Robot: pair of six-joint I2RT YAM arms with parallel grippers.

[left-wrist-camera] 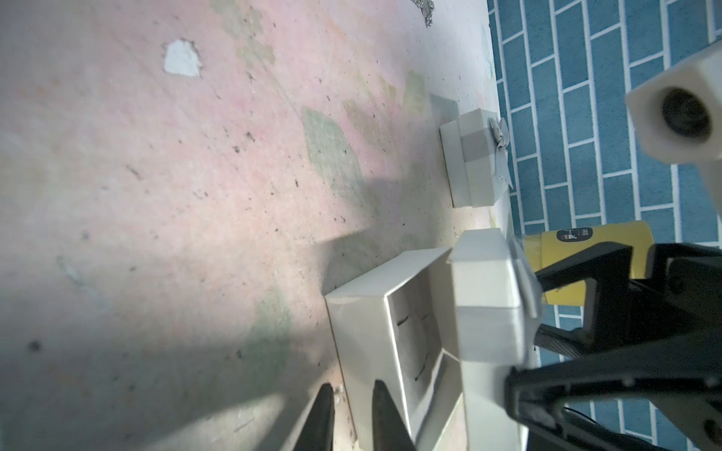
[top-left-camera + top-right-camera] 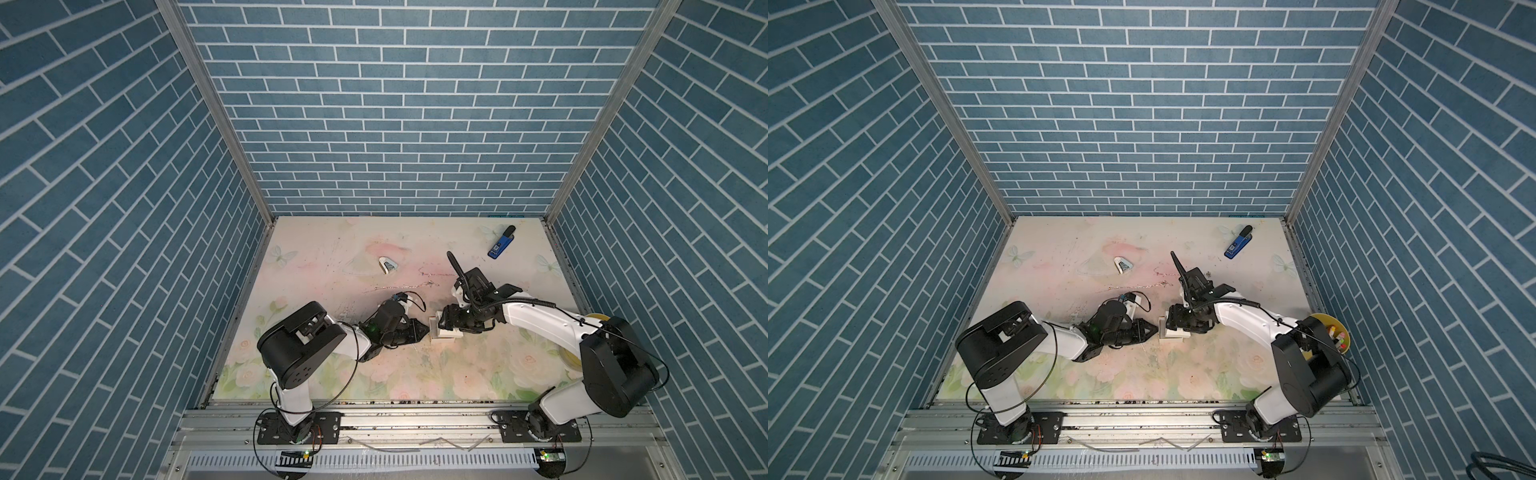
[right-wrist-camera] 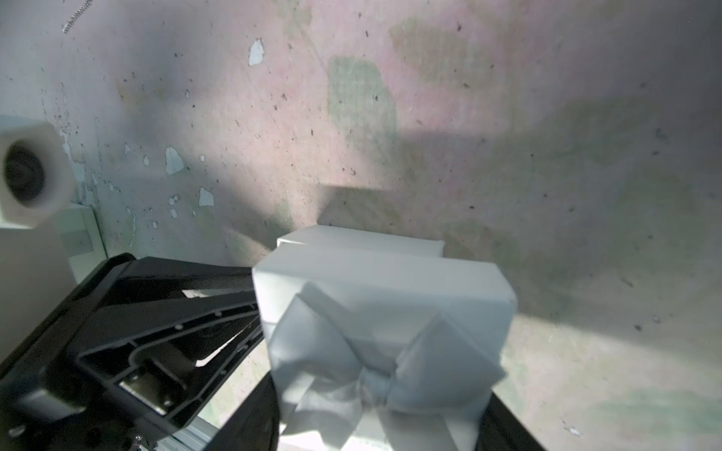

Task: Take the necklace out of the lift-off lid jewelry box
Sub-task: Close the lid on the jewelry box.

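The white jewelry box base [image 1: 359, 343] sits near the table's middle, flat on the mat. Its opening shows a pale insert with dark slits [image 1: 414, 343]. My left gripper [image 1: 353, 414] is pinched narrow at the base's near wall [image 2: 427, 331]. The lid [image 3: 385, 308], white with a grey bow, hangs beside the base [image 1: 484, 289], and my right gripper [image 3: 385, 418] is shut on it [image 2: 448, 326]. A thin necklace chain [image 2: 395, 287] lies on the mat behind the grippers, with another chain [image 2: 434, 273] further back.
A second closed white box with a bow [image 1: 474, 164] stands near the right wall. A yellow container [image 2: 1329, 328] sits by the right arm. A blue stapler-like item [image 2: 500, 243] lies at the back right, a small white-blue piece [image 2: 388, 266] at mid-back.
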